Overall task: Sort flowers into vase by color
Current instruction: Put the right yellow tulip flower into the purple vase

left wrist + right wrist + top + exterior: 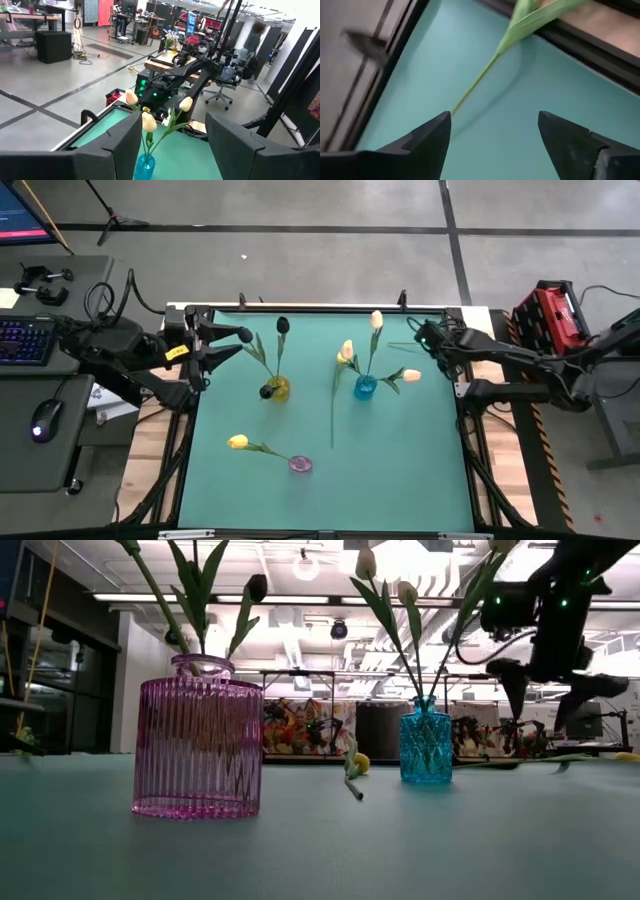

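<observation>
Three small vases stand on the teal table. The yellow vase [278,388] holds black tulips, the blue vase [365,387] [426,752] holds cream tulips, and the pink vase [300,465] [200,740] holds a yellow tulip [237,442]. A loose flower's stem [333,415] lies flat between the vases. Another green stem with a leaf [475,85] [540,760] lies on the table by the far right corner. My right gripper [420,338] [545,690] [494,120] hovers open above that stem. My left gripper [222,345] [172,120] waits open at the far left edge, pointing at the vases.
The table frame [460,420] runs close beside my right gripper. A keyboard and a mouse [45,420] sit on a desk left of the table, and a red case [550,310] is at the right. Bare teal surface [400,470] shows at the near right.
</observation>
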`<action>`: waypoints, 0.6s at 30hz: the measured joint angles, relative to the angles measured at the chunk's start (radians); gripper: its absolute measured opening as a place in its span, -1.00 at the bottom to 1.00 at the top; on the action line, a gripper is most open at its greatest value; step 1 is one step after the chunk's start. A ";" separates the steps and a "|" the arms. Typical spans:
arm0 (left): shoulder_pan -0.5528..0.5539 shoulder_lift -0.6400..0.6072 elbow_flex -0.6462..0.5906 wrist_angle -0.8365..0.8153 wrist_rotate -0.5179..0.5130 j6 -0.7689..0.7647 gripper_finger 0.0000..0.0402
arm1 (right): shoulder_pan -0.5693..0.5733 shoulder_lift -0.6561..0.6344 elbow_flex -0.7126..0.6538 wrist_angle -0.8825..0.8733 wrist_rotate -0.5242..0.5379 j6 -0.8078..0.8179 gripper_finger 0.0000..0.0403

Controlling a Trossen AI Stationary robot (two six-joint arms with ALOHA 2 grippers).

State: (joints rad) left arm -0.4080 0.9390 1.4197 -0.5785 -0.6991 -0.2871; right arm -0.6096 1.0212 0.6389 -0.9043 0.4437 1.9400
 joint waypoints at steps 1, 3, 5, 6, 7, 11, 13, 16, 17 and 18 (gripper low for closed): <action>0.000 0.000 0.000 0.000 0.000 0.000 0.02 | -0.028 0.002 -0.007 0.014 0.000 0.012 0.38; 0.000 0.000 0.000 0.000 -0.010 0.000 0.02 | -0.079 0.012 -0.021 0.062 -0.004 0.016 0.34; 0.000 0.001 0.000 0.001 -0.052 -0.001 0.02 | -0.125 0.032 -0.042 0.126 -0.030 0.008 0.29; 0.001 0.001 0.000 0.004 -0.085 -0.001 0.02 | -0.148 0.045 -0.050 0.169 -0.041 0.001 0.27; 0.003 0.001 0.000 0.009 -0.124 -0.004 0.02 | -0.172 0.060 -0.055 0.212 -0.052 -0.016 0.25; 0.043 0.005 0.000 0.047 -0.269 -0.013 0.02 | -0.255 0.138 -0.058 0.333 -0.118 -0.080 0.19; 0.081 0.005 0.000 0.063 -0.282 0.017 0.02 | -0.283 0.180 -0.058 0.379 -0.150 -0.091 0.17; 0.142 0.005 0.000 0.058 -0.258 0.016 0.02 | -0.305 0.236 -0.058 0.406 -0.187 -0.097 0.15; 0.160 0.005 0.000 0.053 -0.239 0.006 0.02 | -0.308 0.250 -0.058 0.406 -0.196 -0.097 0.14; 0.178 0.005 0.000 0.050 -0.213 0.002 0.02 | -0.312 0.261 -0.058 0.404 -0.208 -0.097 0.13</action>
State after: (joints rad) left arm -0.2300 0.9443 1.4197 -0.5289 -0.9122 -0.2855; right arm -0.9218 1.2817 0.5808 -0.5004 0.2360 1.8433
